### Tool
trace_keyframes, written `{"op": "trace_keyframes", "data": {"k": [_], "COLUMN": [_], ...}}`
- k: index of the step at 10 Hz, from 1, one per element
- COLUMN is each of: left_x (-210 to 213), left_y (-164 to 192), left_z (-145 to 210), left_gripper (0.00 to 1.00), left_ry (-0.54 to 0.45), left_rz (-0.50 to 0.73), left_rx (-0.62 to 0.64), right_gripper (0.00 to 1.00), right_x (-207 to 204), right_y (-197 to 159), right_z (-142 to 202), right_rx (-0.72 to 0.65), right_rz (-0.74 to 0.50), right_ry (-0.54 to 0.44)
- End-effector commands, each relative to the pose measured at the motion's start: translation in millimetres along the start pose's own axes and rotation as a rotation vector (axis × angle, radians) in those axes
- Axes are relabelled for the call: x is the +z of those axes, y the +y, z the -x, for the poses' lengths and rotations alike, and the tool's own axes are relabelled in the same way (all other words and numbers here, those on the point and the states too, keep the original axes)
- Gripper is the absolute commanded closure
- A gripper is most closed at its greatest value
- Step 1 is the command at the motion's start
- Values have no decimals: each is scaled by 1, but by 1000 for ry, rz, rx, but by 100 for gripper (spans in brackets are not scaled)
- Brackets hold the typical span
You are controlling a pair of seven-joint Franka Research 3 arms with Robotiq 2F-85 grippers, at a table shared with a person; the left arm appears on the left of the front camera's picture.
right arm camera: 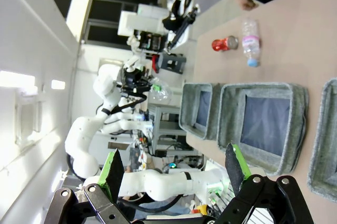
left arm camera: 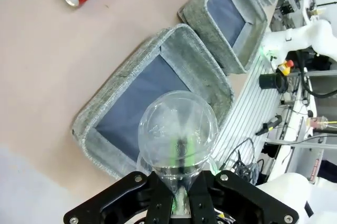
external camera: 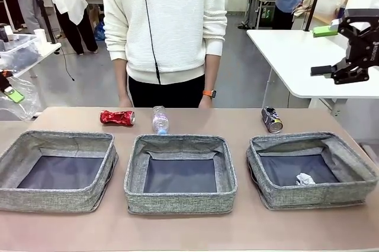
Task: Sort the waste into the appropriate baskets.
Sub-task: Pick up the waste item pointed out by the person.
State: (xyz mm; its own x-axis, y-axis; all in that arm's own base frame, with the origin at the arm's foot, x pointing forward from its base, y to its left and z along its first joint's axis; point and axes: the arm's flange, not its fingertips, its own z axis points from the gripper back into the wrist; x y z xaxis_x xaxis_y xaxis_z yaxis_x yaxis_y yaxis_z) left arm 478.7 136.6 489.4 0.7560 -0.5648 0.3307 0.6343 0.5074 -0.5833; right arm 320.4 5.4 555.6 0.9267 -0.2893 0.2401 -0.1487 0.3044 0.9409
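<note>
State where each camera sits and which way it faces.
Front view: between the arms, facing the person across three baskets; right gripper open.
Left wrist view: above the left basket, looking down; left gripper clamps the clear cup.
Right wrist view: high, rolled sideways, facing the table; its pads apart.
Shared: red can in all three.

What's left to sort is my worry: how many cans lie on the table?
2. The red can lies beyond the left basket; the dark can sits beyond the right basket. Basket walls may hide more.
</note>
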Motion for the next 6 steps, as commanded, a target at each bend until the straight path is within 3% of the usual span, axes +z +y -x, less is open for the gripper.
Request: {"op": "trace_keyframes", "data": {"k": [1,4,6], "left_x": [1,3,-20], "left_y": [-17,-123,-188], "left_z": [-5,-44,-74], "left_gripper": [99,99,99], "left_ry": [21,29,111], "left_rz": [-62,-130,-46], "left_rx": [142,299,391], "right_gripper": [0,0,0], "right_x": [0,0,0], "right_y": [4,4,4], "right_z": [-1,-1,-1], "right_rx": [-21,-21,-21], "right_rz": [5,5,5], "right_ry": [4,4,4]}}
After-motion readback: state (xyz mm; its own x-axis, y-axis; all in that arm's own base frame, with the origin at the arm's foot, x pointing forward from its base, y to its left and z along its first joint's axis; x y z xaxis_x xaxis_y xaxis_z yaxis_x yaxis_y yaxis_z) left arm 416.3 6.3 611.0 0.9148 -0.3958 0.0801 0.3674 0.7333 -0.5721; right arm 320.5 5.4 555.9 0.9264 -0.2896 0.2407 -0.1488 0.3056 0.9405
